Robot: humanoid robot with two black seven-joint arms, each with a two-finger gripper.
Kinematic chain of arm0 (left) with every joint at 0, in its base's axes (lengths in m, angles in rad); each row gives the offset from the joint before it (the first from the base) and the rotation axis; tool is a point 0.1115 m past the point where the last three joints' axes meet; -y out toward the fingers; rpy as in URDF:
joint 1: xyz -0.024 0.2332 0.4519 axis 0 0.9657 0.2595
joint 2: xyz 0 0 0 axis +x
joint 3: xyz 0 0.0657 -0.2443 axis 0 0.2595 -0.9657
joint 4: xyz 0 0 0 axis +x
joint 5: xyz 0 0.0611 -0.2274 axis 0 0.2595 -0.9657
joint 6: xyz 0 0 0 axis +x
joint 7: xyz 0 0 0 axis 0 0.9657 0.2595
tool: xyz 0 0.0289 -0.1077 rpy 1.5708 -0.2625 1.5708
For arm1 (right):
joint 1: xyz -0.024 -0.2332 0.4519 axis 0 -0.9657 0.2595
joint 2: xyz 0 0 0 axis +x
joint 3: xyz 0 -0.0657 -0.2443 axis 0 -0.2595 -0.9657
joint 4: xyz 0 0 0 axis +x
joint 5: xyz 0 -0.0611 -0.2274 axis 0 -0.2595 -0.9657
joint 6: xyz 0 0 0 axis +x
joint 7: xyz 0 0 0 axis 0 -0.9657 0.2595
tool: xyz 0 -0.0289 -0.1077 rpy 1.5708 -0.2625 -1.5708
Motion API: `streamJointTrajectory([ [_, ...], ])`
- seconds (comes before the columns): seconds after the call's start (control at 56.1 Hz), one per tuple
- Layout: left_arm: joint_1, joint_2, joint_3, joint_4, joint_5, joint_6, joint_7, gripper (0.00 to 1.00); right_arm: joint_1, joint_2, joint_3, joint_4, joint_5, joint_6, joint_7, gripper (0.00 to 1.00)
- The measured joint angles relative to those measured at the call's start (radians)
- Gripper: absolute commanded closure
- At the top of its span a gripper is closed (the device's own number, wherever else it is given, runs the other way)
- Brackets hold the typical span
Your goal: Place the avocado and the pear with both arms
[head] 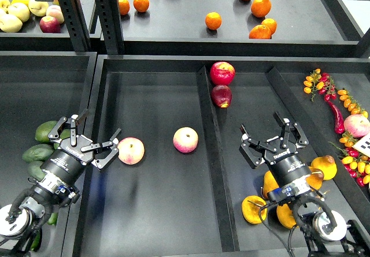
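- Avocados (38,152) lie in a small pile in the far-left compartment, dark green and partly hidden under the left arm; one (45,131) sits just left of the left pincer's rear finger
- left pincer (87,138) hangs over the divider between that compartment and the wide middle tray (150,222), fingers spread and released, grasping nothing
- its front fingertip reaches close to a pink-yellow apple (131,151) on the tray floor; whether it touches is hard to tell from this angle
- a second pink-yellow apple (185,140) rests apart, nearer the tray's right divider
- pears (325,167) are golden yellow-orange and cluster in the right compartment around and below the right arm; one lies just right of the wrist, others (254,209) sit lower, partly covered by the arm
- right pincer (270,141) stands above that cluster, fingers wide and released, empty, with the pears behind it near the wrist
- two red apples (222,73) sit at the far end of the right compartment, well apart from the pincer
- oranges (213,20) lie on the upper shelf
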Motion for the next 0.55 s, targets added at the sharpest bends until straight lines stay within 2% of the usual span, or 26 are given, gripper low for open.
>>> streamJointTrajectory([
  [0.16,-0.002,0.000,0.002,-0.020,0.000,0.000,-0.001,0.01,0.012,0.000,0.013,0.046,0.006,-0.106,0.001,0.00],
  [0.214,-0.003,0.000,0.002,-0.037,0.000,0.000,-0.014,0.01,0.031,0.000,0.029,0.051,0.008,-0.122,0.001,0.00],
  [0.553,-0.003,0.000,0.000,-0.071,-0.033,0.000,-0.051,0.01,0.112,0.000,0.078,0.052,0.031,-0.132,0.001,0.00],
])
